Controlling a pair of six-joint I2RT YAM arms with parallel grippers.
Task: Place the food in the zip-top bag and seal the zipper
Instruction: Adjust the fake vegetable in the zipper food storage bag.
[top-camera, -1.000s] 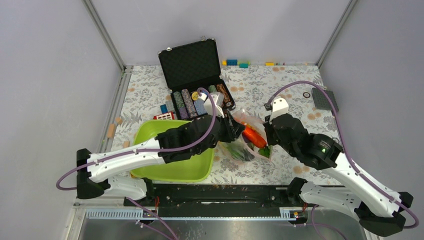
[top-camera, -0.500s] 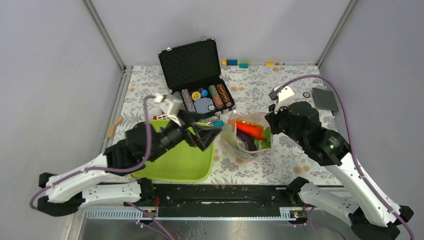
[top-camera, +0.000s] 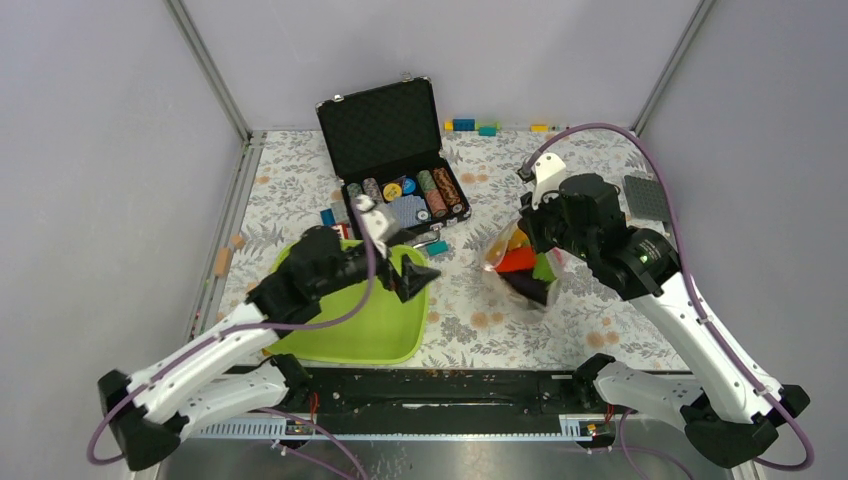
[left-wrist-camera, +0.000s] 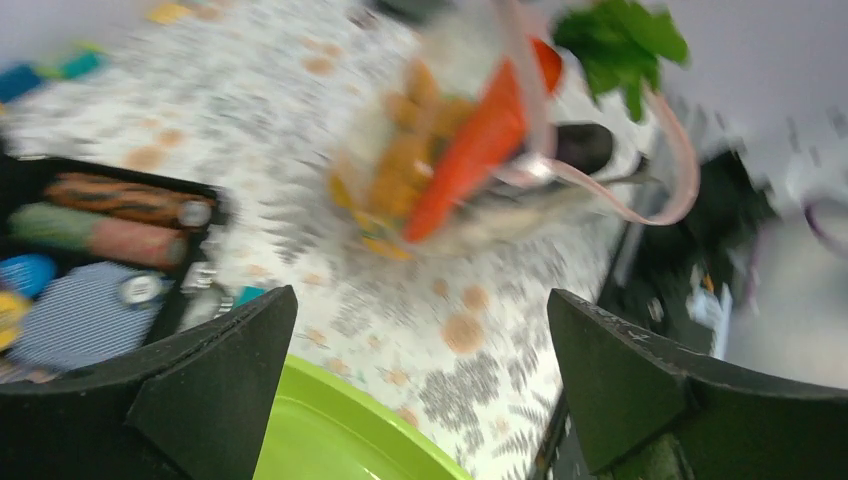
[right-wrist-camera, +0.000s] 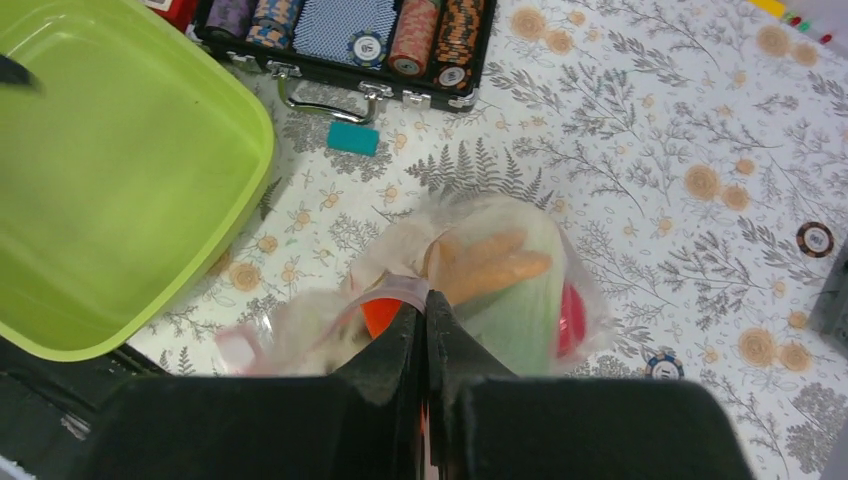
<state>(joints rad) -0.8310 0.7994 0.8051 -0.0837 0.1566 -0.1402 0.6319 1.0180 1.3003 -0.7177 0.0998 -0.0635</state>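
Your zip-top bag (top-camera: 522, 268) is right of centre over the worktop (top-camera: 480, 320), clear and crinkled, bunched into a bulging pouch. Through the plastic you can make out the orange carrot (top-camera: 517, 260), the green lettuce (top-camera: 545, 268) and the purple eggplant (top-camera: 528, 287). Whether its base touches the worktop cannot be told. The pinkish zipper (right-wrist-camera: 395, 292) is gathered upward, its mouth not pressed flat.

Your right claw (right-wrist-camera: 425, 300) pinches that strip from above, fingers tight together on the bag's mouth, with the arm arched over from the right. Your left claw (left-wrist-camera: 420, 300) is spread wide and holds nothing. It hovers over the far right corner of the lime-green tray (top-camera: 340, 335), pointing across at the bag.

Between tray and bag lies an open stretch of floral worktop. The open chip case (top-camera: 385, 130) stands beyond it, a teal block (right-wrist-camera: 353, 137) just in front of the case. The right enclosure wall (top-camera: 760, 150) is close behind your right arm.
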